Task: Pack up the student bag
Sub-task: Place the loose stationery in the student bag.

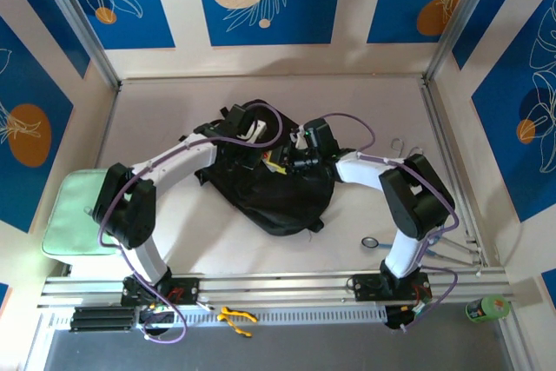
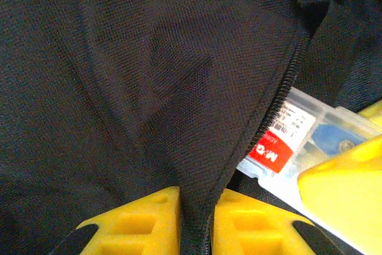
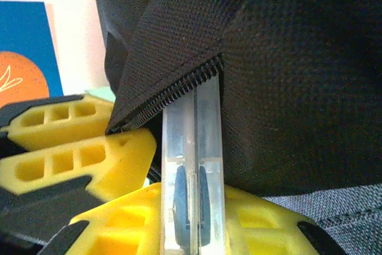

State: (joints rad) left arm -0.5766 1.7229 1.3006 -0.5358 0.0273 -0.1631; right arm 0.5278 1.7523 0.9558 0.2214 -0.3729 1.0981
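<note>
I've got the left gripper jaws pinched shut on the bag's zip edge, propping the mouth up; the bag lies mid-desk between both arms. The right gripper jaws clamp a clear plastic case edge-on, long axis pointing straight into the zip gap just ahead. Right arm is the one to push, straight along that axis, I'd say.

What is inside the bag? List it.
A clear case with a red label lies partly under the bag flap at the zip; its covered end and anything deeper are hidden by fabric.
</note>
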